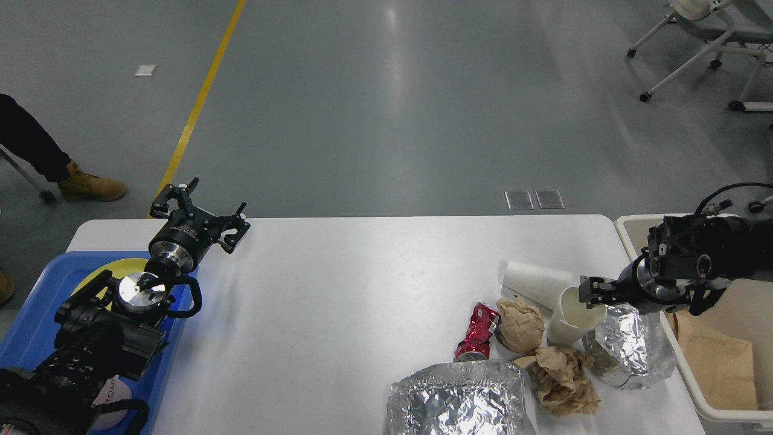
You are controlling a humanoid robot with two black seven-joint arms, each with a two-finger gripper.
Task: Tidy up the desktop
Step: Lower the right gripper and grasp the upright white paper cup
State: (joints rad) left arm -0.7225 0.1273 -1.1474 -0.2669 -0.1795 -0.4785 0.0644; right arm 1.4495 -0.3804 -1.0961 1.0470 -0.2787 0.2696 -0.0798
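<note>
- Foil wrapper [631, 344] lies just below my right jaws [590, 289]; leave it undisturbed.
- Right jaws sit at the paper cup [574, 314] rim; grip unclear, so squeeze gently.
- Left jaws [199, 212] hang spread, far across the white tabletop [350, 302].

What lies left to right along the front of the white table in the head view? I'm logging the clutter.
Blue plastic tray → crushed red can → round crumpled brown paper ball → upright white paper cup → crumpled foil wrapper → beige plastic bin.
</note>
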